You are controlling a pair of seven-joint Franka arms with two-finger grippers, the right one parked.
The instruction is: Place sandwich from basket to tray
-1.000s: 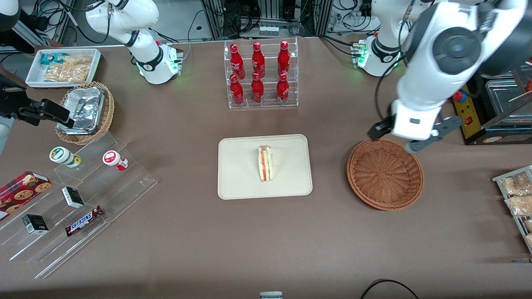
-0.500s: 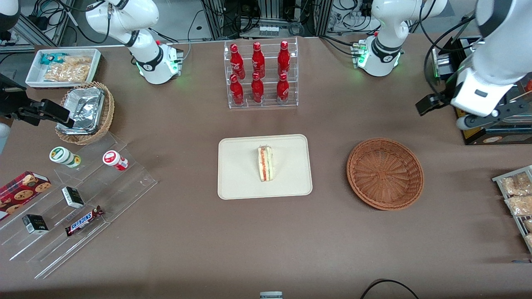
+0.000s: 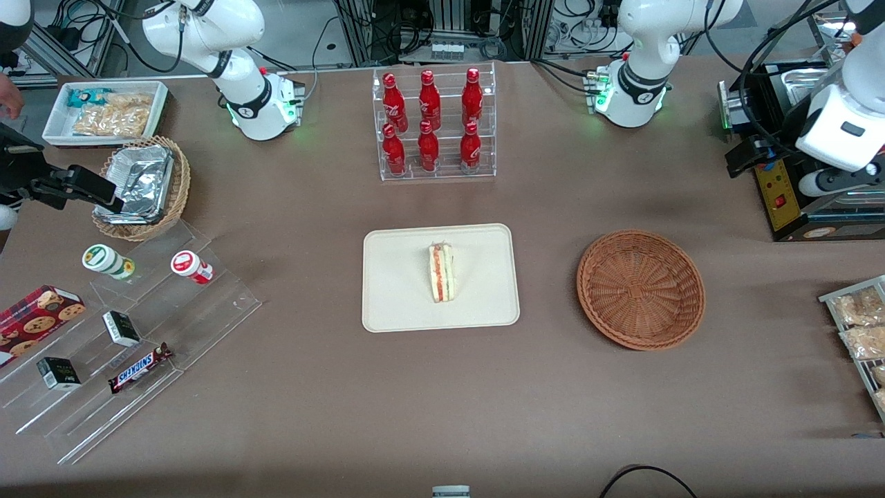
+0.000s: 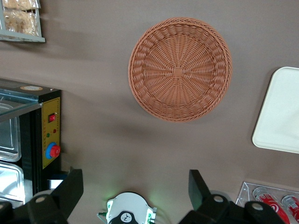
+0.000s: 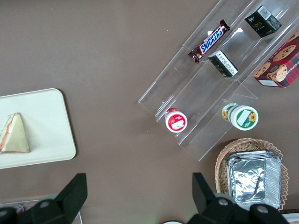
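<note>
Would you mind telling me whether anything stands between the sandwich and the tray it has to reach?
Nothing does: the sandwich already lies on the tray, and the basket holds nothing. The gripper, open and holding nothing, hangs high toward the working arm's end of the table.

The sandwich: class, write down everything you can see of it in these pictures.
The sandwich is a small triangular wedge of pale bread with orange-red and green filling layers showing along its cut edge. It rests near the middle of the cream tray, touching only the tray. The brown wicker basket beside the tray holds nothing. The gripper, jaws open, hangs high, away from it, toward the working arm's end of the table.
</note>
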